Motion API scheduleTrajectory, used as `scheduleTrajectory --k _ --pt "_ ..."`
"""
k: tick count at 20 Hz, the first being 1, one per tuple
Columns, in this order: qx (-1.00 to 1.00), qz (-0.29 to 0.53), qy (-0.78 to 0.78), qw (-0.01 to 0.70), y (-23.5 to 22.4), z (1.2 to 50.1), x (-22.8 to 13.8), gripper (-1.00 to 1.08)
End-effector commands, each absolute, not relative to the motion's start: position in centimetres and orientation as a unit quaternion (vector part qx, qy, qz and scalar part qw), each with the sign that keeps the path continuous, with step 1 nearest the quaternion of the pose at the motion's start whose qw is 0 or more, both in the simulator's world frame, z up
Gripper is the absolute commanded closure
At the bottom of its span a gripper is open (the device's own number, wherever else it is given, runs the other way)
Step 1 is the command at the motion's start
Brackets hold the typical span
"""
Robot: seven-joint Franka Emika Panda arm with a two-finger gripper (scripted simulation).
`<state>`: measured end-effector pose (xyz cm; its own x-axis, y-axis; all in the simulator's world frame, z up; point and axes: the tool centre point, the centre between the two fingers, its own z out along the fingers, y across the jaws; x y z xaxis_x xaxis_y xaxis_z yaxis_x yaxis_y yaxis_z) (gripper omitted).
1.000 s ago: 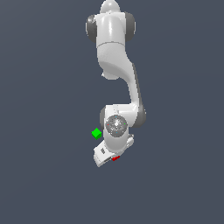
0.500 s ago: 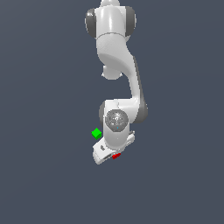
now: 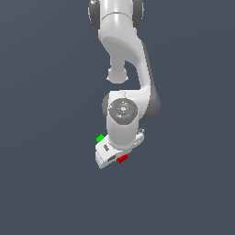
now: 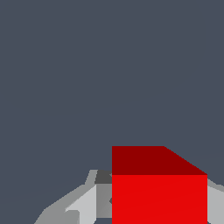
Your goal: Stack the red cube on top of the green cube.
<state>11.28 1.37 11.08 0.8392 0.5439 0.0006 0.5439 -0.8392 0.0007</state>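
Wrist view shows the red cube [image 4: 159, 192] big and close, sitting between the gripper [image 4: 153, 205] fingers. I cannot tell if they squeeze it yet. From the exterior view, the green cube [image 3: 100, 137] peeks out beside the arm, near the red one. A good grab means closing on flat sides, then lifting straight up.

No text, label, brand, number or sign can be read in either view; the dark marks on the side of the arm's white hand [image 3: 107, 149] are too small and blurred to tell; the cubes' faces are plain.
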Motion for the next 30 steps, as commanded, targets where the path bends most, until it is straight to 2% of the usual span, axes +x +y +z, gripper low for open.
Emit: scheduleTrajectory --k 1,16,30 --pt "0.959 0.0 0.284 0.0 1.4 11.8 11.3 1.08" --pt "0.959 0.0 0.284 0.0 0.5 11.4 10.3 1.08" --pt "0.959 0.0 0.283 0.0 -4.6 8.5 4.3 1.08"
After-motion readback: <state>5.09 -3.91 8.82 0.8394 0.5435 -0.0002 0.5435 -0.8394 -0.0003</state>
